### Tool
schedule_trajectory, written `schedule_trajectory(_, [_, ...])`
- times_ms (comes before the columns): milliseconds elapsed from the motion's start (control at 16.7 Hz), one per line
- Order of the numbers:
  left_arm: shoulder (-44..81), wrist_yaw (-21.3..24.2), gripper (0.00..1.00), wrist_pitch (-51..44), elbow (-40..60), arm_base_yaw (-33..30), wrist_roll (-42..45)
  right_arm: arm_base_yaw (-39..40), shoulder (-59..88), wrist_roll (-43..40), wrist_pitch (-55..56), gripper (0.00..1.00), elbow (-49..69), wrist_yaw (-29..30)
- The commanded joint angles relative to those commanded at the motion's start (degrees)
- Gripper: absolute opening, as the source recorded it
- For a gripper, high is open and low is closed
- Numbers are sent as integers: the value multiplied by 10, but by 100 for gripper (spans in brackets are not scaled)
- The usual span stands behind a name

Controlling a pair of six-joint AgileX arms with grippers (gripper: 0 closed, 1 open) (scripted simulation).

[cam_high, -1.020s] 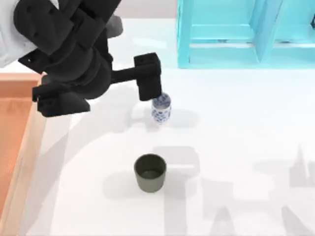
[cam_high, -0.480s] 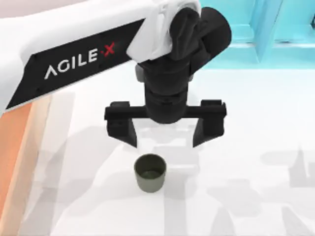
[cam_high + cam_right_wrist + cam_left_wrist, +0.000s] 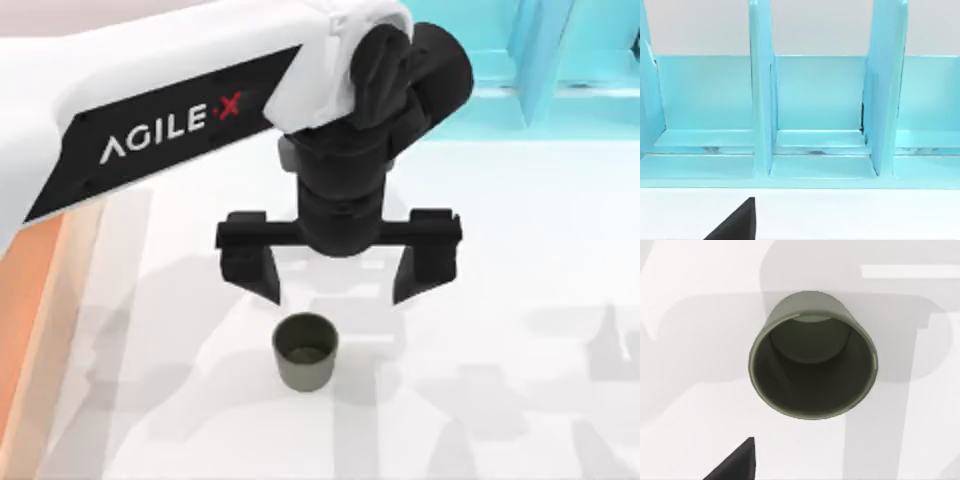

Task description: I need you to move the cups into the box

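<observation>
A turquoise shelf unit (image 3: 500, 70) stands at the far edge of the white worktop (image 3: 520, 300), toward its right side. Upright dividers (image 3: 762, 95) split it into open compartments, seen close in the right wrist view.

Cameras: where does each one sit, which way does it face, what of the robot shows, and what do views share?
Top view: above the table, looking down on the left gripper, open over the olive-grey cup, with the box at the left edge.
Left wrist view: on the left arm, looking into the same cup; one dark fingertip shows.
Right wrist view: on the right arm, facing the turquoise shelf unit; one dark fingertip shows.
Shared: cup in top and left wrist views; shelf in top and right wrist views.
</observation>
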Motion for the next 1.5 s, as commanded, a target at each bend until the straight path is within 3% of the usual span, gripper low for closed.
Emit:
schedule_trajectory(480, [37, 0, 100, 185, -144, 0, 1, 0, 0, 0, 0, 100, 0, 0])
schedule_trajectory(780, [42, 0, 100, 200, -158, -1, 1, 0, 0, 0, 0, 100, 0, 0])
schedule_trajectory(1500, [42, 0, 10, 200, -158, -1, 1, 0, 0, 0, 0, 100, 0, 0])
